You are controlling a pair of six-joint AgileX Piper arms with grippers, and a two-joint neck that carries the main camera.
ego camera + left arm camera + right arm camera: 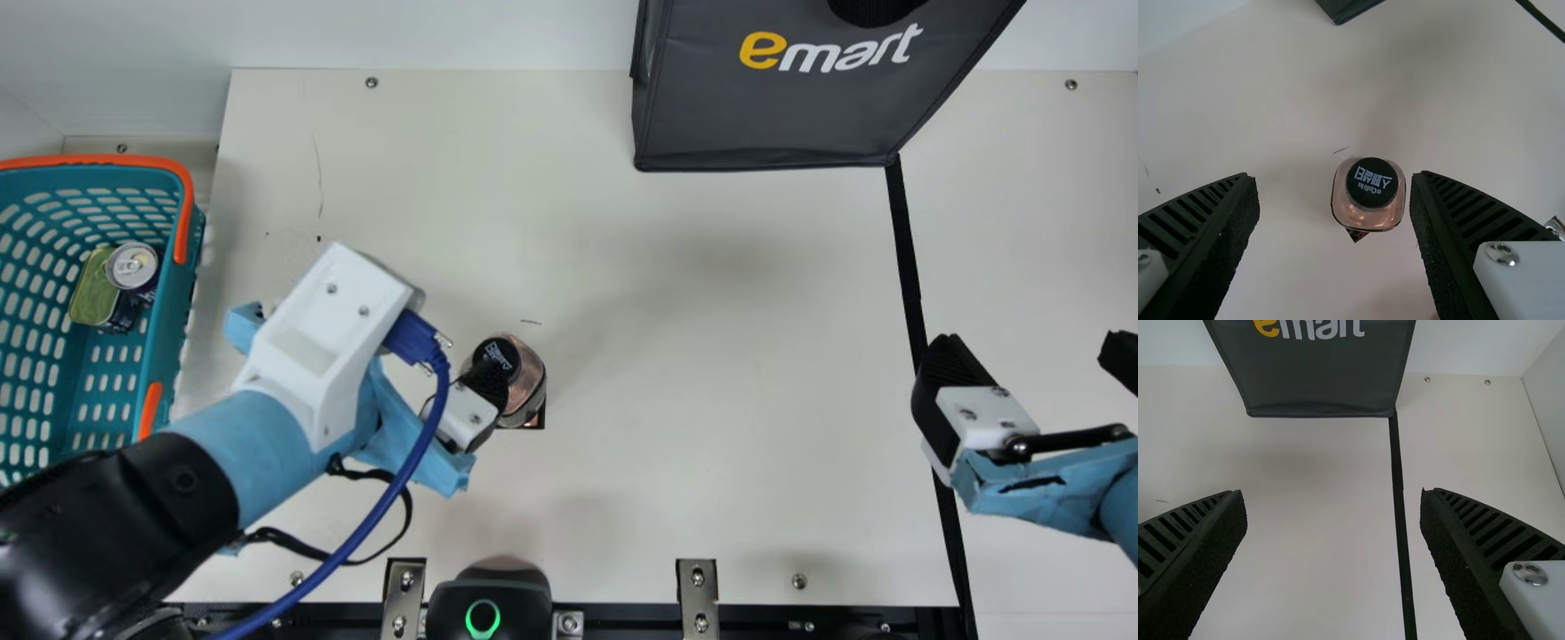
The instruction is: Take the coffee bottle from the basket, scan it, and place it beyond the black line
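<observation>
The coffee bottle, black-capped with a brownish clear body, appears upright on the table left of centre. In the main view my left gripper has one finger overlapping the cap's near-left side; my arm covers the other. The left wrist view has the bottle beyond the fingertips of the open left gripper, closer to one finger, with bare table visible on both sides of it. My right gripper, also open, hangs at the black line. In its wrist view, the right gripper has nothing between its fingers.
At the left, a teal basket holds a can and a green-lidded tin. A grey bag stands at the back, beside the line's far end. A scanner with a green ring sits at the front edge, between metal brackets.
</observation>
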